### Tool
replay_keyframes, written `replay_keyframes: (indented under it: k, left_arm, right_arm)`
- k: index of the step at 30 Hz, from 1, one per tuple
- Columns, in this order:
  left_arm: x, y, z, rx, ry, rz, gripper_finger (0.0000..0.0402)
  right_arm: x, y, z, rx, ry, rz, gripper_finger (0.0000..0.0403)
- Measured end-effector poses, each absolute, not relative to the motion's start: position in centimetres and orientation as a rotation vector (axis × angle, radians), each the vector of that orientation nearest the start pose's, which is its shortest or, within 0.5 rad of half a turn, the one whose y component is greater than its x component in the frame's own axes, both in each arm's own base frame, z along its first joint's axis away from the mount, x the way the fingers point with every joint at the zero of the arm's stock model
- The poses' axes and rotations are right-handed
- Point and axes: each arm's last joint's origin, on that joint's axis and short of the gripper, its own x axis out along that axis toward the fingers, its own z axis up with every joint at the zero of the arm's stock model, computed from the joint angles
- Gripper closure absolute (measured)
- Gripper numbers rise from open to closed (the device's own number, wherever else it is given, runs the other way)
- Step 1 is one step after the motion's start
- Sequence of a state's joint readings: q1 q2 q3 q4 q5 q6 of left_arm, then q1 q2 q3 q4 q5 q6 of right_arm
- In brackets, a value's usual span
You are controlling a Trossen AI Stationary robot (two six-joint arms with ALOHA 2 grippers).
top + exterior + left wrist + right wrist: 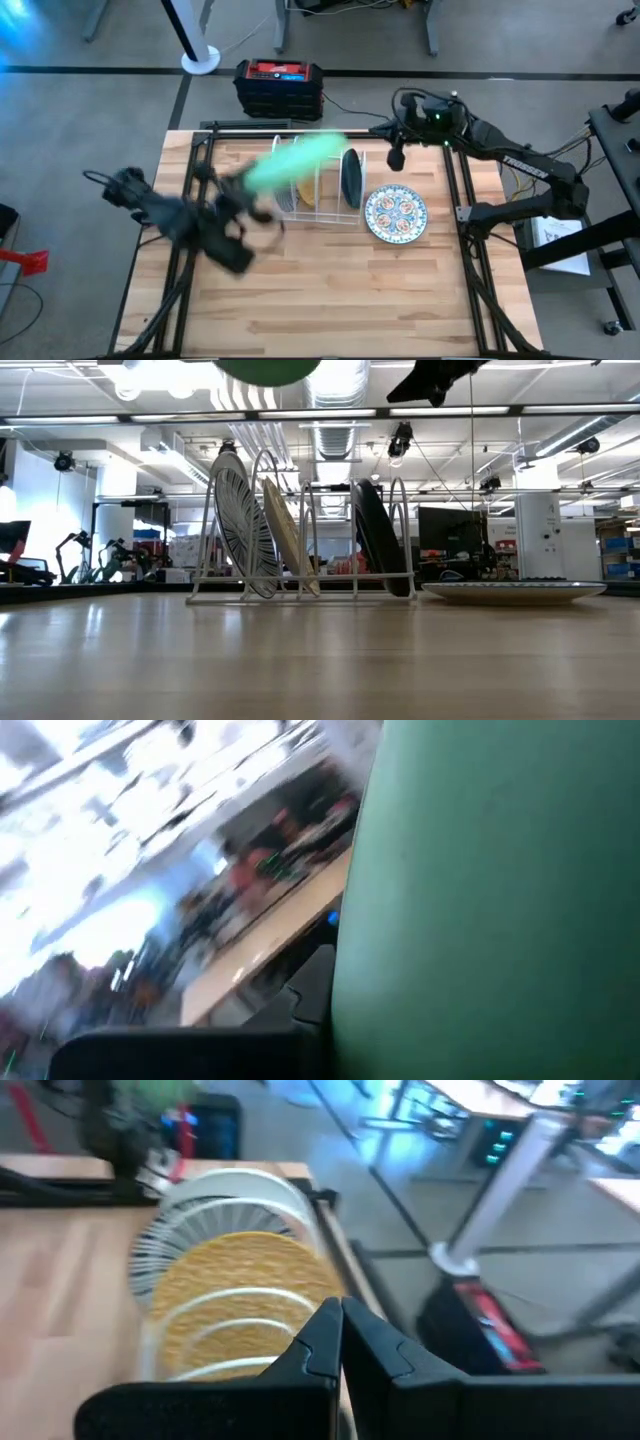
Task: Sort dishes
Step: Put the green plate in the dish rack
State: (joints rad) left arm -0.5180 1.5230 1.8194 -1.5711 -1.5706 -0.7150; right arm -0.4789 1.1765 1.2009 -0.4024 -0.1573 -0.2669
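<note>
My left gripper (252, 193) is shut on a light green plate (300, 160), which shows blurred above the white wire rack (318, 205); the plate fills the right half of the left wrist view (480, 900). In the rack stand, on edge, a white striped plate (240, 530), a mustard-yellow plate (287, 538) and a dark teal plate (380, 540). A white plate with a blue floral pattern (396, 213) lies flat on the table right of the rack. My right gripper (396, 156) hangs shut and empty beyond the rack's far right. My left gripper holds the light green plate by its rim (360, 970), on the side toward the table's left. One dark finger (315, 985) shows against the plate's edge. The fingers come about level from the left. The plate is lifted clear above the rack.
A black and red box (279, 85) stands on the floor beyond the table's far edge. The near half of the wooden table (330, 300) is bare wood. Black frame rails (455, 190) run along both sides of the table.
</note>
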Motion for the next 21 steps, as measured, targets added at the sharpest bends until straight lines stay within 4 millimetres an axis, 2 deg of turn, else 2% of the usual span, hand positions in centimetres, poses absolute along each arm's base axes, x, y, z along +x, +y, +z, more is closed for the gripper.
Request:
replay_keyframes:
  k: [2,4,6,8,14,17,21]
  left_arm:
    - [21.2,-7.0,44.6,0.423,0.274,1.095,0.0363]
    - [19.5,-4.6,46.1,0.256,0.257,1.134,0.0363]
    - [17.9,-3.0,46.8,0.069,0.269,1.118,0.0363]
    - [16.8,-2.1,47.0,-0.037,0.298,1.095,0.0363]
    - [15.3,-1.6,47.3,-0.073,0.284,1.09,0.0363]
    - [15.2,-1.5,47.3,-0.075,0.268,1.104,0.0363]
    - [15.9,-1.8,46.7,-0.04,0.294,1.106,0.0363]
  right_arm:
    - [22.4,-10.9,36.6,-0.115,0.366,-0.214,0.0403]
    - [22.5,-10.5,35.0,-0.094,0.339,-0.149,0.0403]
    - [22.9,-10.1,33.2,-0.091,0.316,-0.122,0.0403]
    - [23.3,-9.6,31.7,-0.109,0.272,-0.104,0.0403]
    - [25.4,-8.1,28.5,-0.212,0.052,-0.046,0.0403]
    - [26.6,-7.6,27.6,-0.191,0.017,-0.031,0.0403]
    - [28.3,-6.8,25.9,-0.175,0.058,-0.088,0.0403]
